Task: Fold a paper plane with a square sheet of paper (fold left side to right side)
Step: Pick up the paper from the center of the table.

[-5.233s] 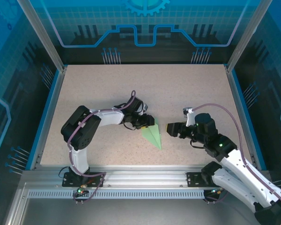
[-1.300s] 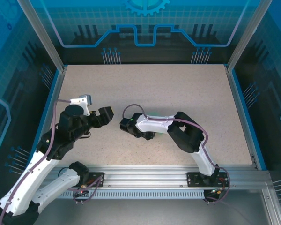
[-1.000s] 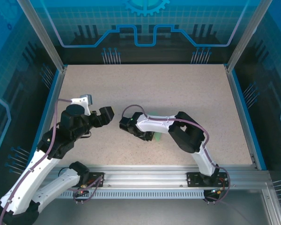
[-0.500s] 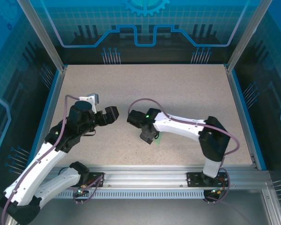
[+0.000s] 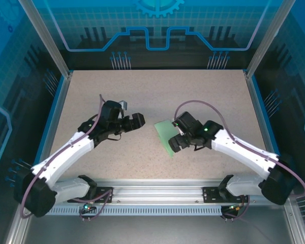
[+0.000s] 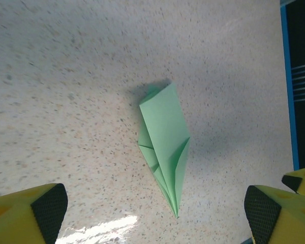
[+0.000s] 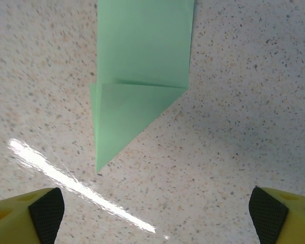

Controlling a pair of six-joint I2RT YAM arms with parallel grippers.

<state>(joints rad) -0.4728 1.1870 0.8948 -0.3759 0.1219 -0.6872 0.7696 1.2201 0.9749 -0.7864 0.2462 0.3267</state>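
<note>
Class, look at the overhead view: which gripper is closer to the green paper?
The right gripper, right beside the paper plane. The left gripper sits apart, with bare tabletop between.

The paper plane (image 6: 165,137) is thin, pale green paper. It is matt and smooth, with sharp creases and no sheen. The table (image 7: 234,101) under it has a speckled beige, stone-patterned top that is smooth and semi-glossy, and a bright streak of light reflects off it in the right wrist view. The left arm's fingers (image 6: 25,213) are yellow with a matt, slightly porous look, perhaps foam or rubber, and carry black pads with a fine grain. The right arm's fingers (image 7: 20,213) look alike. From above, the arm shells (image 5: 66,157) are smooth white and black plastic with a mild shine, and the rail (image 5: 157,190) at the near edge is brushed grey metal.
</note>
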